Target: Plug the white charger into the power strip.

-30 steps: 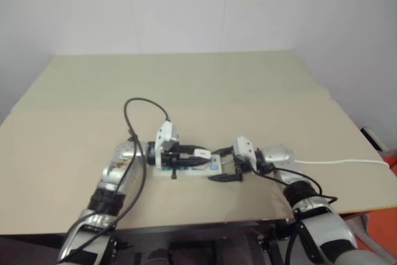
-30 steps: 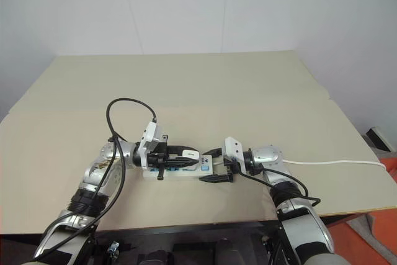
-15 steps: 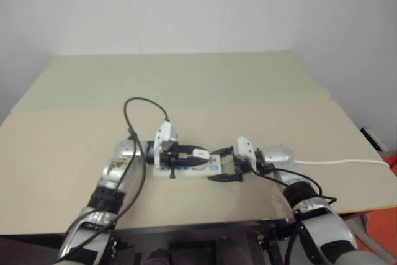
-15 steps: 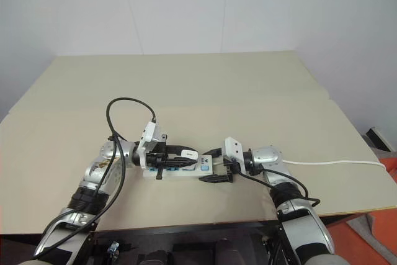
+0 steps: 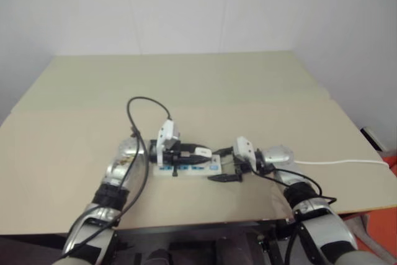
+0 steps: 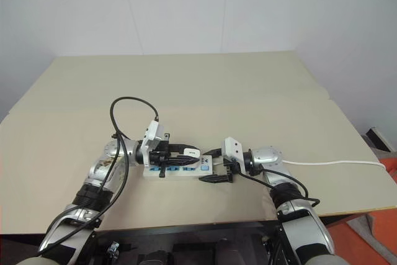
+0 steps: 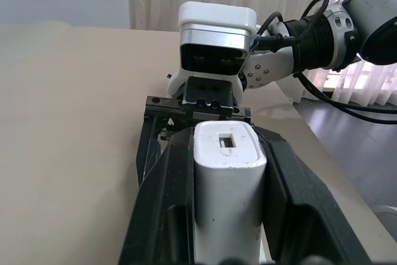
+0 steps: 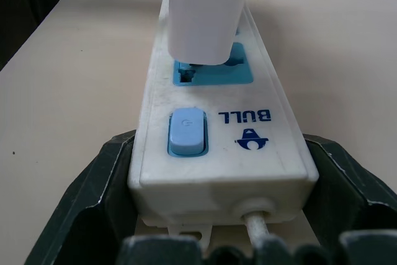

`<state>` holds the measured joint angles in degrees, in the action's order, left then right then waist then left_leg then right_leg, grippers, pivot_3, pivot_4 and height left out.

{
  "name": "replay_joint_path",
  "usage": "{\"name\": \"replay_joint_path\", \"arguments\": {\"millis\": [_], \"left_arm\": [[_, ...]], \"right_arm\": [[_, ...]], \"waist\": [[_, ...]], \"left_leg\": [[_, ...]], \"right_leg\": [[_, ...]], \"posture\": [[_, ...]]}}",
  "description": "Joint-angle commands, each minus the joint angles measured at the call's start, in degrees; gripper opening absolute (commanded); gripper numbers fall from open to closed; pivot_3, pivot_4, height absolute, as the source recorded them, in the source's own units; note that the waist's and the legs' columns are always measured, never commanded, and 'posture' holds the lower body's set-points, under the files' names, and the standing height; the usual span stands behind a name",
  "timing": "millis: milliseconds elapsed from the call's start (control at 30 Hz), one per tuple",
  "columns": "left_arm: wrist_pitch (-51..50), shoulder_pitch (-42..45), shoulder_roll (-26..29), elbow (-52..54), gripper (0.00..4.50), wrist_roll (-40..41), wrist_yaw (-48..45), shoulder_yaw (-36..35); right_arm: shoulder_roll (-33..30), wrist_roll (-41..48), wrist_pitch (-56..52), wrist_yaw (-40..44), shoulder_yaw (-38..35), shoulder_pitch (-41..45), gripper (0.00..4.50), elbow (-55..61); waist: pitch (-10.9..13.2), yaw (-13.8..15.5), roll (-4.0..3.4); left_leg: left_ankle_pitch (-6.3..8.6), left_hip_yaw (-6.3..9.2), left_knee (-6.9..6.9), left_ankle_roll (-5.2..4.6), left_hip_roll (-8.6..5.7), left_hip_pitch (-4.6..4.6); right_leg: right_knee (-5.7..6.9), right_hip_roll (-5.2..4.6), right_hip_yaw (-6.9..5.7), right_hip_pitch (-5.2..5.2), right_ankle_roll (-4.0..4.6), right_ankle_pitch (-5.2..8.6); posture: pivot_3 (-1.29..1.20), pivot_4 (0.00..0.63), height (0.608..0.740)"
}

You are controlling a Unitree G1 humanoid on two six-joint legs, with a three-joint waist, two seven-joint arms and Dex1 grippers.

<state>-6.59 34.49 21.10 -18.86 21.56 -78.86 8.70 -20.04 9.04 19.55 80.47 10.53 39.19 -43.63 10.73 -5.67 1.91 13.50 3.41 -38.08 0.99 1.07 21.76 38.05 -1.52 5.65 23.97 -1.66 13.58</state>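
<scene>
Roughly in the middle of the near half of a wide beige table (image 6: 248,85), a long white power strip (image 6: 177,170) lies flat, its row of blue sockets facing up. Two robot arms meet over it from opposite ends. The left hand (image 7: 226,215) reaches in level from the left, its two black fingers (image 7: 164,209) pressed against the sides of a small white charger (image 6: 191,152), pinching it. The charger sits right above the blue socket (image 8: 214,71) nearest the strip's switch end, its lower end at the socket face; whether its pins are fully seated cannot be told. The right hand (image 8: 217,215) comes in from the right, its black fingers (image 8: 102,197) spread to either side of the strip's end, just beside the pale blue switch (image 8: 187,131) and a blue printed logo (image 8: 248,125). From that end a thin white cord (image 6: 338,163) runs across the table to its right edge. A black cable (image 6: 127,110) loops up over the left arm.
</scene>
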Motion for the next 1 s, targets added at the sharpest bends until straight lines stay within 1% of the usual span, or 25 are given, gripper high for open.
{"name": "replay_joint_path", "arguments": {"millis": [33, 333, 567, 1000], "left_arm": [[-0.41, -0.51, -0.03, 0.77, 1.02, -0.61, -0.69, 1.08], [-0.06, -1.40, 0.36, 0.44, 1.02, -1.71, -1.16, 1.97], [1.06, -0.90, 0.38, -1.89, 1.02, -3.22, 0.21, 1.74], [0.38, -4.00, 7.56, -4.79, 1.02, -4.24, -2.16, 1.04]], "right_arm": [[0.08, -1.01, -0.41, -1.29, 0.24, -0.63, 3.42, 1.25], [0.11, -1.01, -0.55, -1.45, 0.26, -0.65, 3.42, 1.43], [0.00, -1.03, -0.72, -1.42, 0.13, -0.73, 3.42, 1.52], [-0.60, -1.31, -0.91, -1.06, -0.09, -0.14, 3.42, 1.11]], "waist": [[0.00, 0.01, 0.00], [-0.01, -0.02, 0.00], [-0.03, -0.02, 0.00], [-0.04, -0.62, 0.00]], "left_leg": [[0.00, 0.00, 0.00, 0.00, 0.00, 0.00], [0.00, 0.00, 0.01, 0.00, 0.00, -0.01], [0.00, -0.01, 0.03, 0.00, 0.00, -0.10], [0.00, -0.02, 0.24, 0.00, 0.05, -0.68]], "right_leg": [[0.00, 0.00, 0.00, 0.00, 0.00, 0.00], [-0.01, 0.01, 0.01, 0.00, 0.00, 0.00], [-0.02, 0.01, 0.01, -0.09, -0.01, 0.01], [-0.21, 0.08, 0.03, -0.67, -0.04, 0.04]], "posture": [[0.00, 0.150, 0.740], [0.00, 0.150, 0.740], [0.00, 0.150, 0.740], [0.00, 0.150, 0.740]]}}
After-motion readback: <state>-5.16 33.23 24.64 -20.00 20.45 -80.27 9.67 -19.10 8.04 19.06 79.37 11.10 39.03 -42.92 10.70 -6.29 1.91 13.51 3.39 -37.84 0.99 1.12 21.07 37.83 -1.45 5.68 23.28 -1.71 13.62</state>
